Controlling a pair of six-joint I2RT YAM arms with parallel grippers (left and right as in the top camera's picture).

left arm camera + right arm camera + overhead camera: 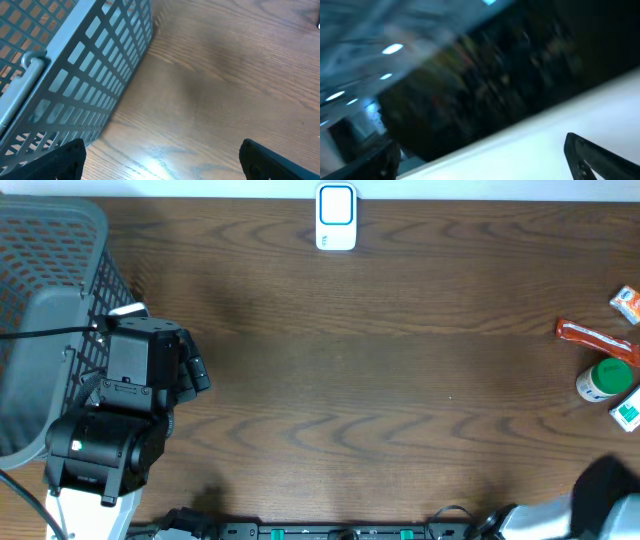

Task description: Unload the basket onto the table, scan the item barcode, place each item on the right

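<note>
1. Scanner sits at the far edge of the table, about mid-width, with open wood in front of it. My guess is that's so either arm can bring a barcode up to it.
2. Stuff to scan is all parked at the right edge: a red packet, a green-capped bottle, a small orange-and-white box on the far side and a teal box on the near side. They're close together and well apart from the scanner. Can't tell which one is "the item".
3. Right gripper: its wrist view is a blurry mess aimed off the table. Both fingers show at the bottom corners though, spread wide with nothing between, so it's empty. The right arm is at the near right corner, close to the pile, so it looks like the one placed to grab.
4. Left gripper: also spread wide, with bare wood between the fingers and nothing held. It hangs just beside the mesh basket on the left. I reckon that's the drop-off side for scanned goods.
5. Progress: nothing is picked and nothing is scanned yet. The next move looks like a pick from the right pile. No barcode is visible on any of them, so some turning may be needed.
</note>
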